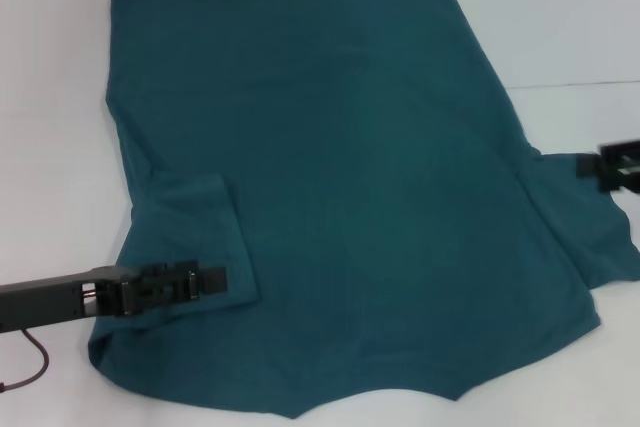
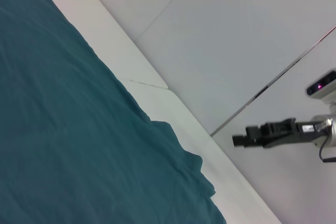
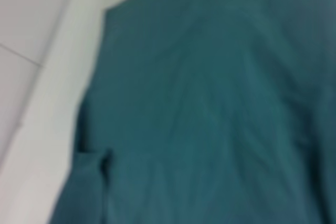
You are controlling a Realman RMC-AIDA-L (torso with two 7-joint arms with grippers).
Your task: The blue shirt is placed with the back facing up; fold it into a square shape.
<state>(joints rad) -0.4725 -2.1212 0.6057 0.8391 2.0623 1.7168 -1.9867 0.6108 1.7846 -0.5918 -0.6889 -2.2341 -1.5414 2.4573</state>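
Observation:
The blue shirt [image 1: 350,197] lies spread flat on the white table [image 1: 50,147], filling most of the head view. Its left sleeve [image 1: 195,227] is folded inward onto the body. My left gripper [image 1: 218,280] reaches in low from the left and sits over the lower edge of that folded sleeve. The right sleeve [image 1: 585,232] still lies out to the side. My right gripper [image 1: 585,164] sits at the right edge, by that sleeve's upper edge. The left wrist view shows the shirt [image 2: 63,129] and, farther off, the right gripper [image 2: 236,141]. Shirt fabric [image 3: 210,103] fills the right wrist view.
Bare white table [image 1: 560,17] surrounds the shirt at the back, the left and the far right. A thin dark cable [image 1: 30,367] hangs under my left arm. Tiled floor [image 2: 236,35] shows beyond the table edge.

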